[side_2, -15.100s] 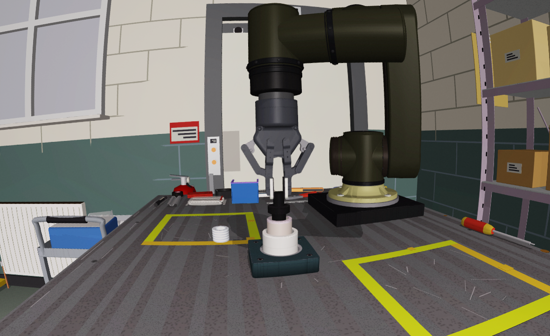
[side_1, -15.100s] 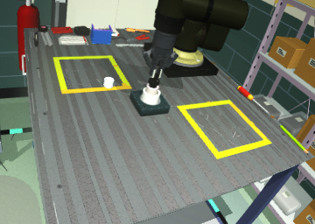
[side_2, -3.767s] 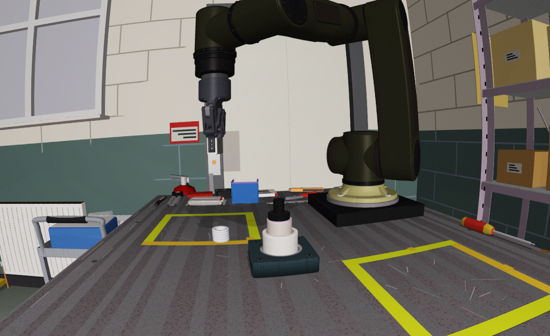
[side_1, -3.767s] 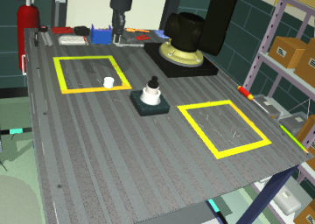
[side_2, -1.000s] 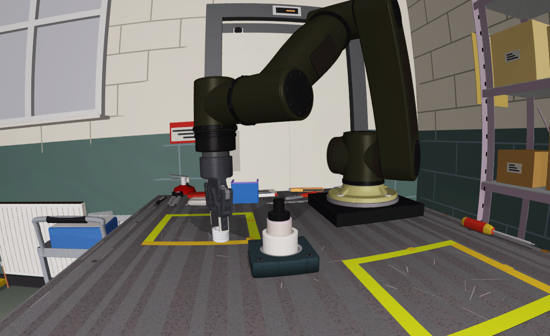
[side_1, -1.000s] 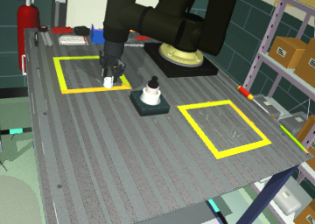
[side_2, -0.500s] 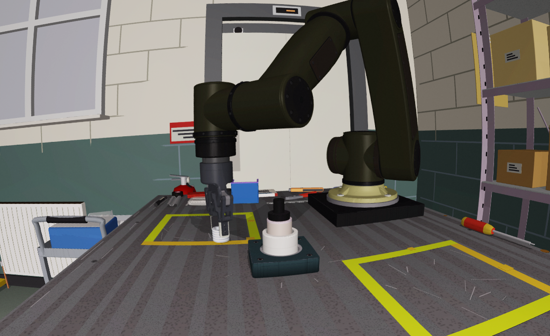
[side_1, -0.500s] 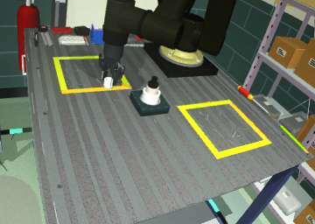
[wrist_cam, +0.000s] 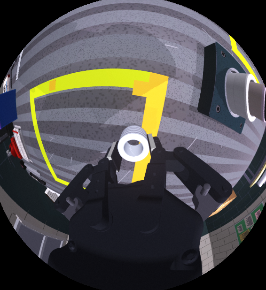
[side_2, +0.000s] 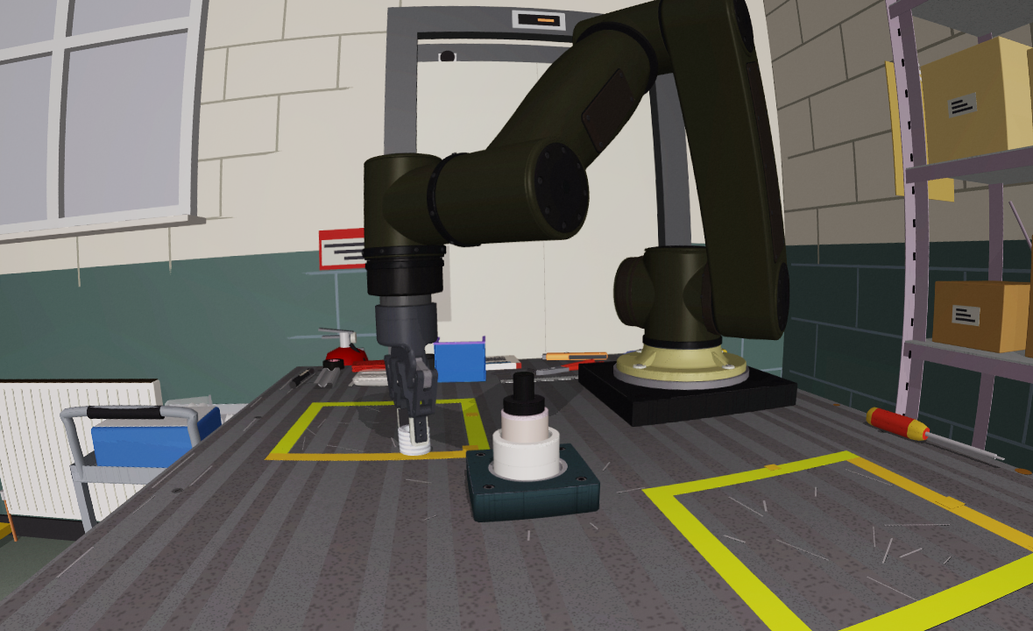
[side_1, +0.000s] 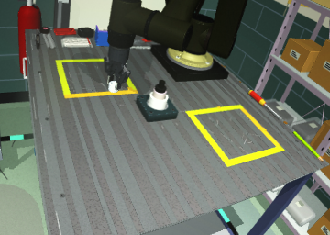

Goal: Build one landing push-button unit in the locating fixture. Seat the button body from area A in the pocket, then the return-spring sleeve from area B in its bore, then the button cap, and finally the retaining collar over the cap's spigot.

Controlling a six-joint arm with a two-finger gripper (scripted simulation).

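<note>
The white ribbed retaining collar (wrist_cam: 132, 146) stands on the bench at the near corner of the left taped square (side_1: 94, 77), a short way left of the dark locating fixture (side_2: 532, 490). I grip the collar (side_2: 414, 441) with my gripper (side_2: 416, 435), which reaches straight down onto it (side_1: 114, 85). The fixture (side_1: 156, 108) carries a white button body (side_2: 525, 455) with a paler sleeve above it and a black cap (side_2: 523, 392) whose spigot points up. The collar's hollow bore faces the wrist camera.
The yellow tape of the left square runs under the collar. A second taped square (side_2: 849, 534) lies to the right, holding only fine scratches. The robot base (side_2: 685, 377) stands behind the fixture. A blue box (side_2: 459, 361) and small tools line the far edge; a screwdriver (side_2: 908, 428) lies right.
</note>
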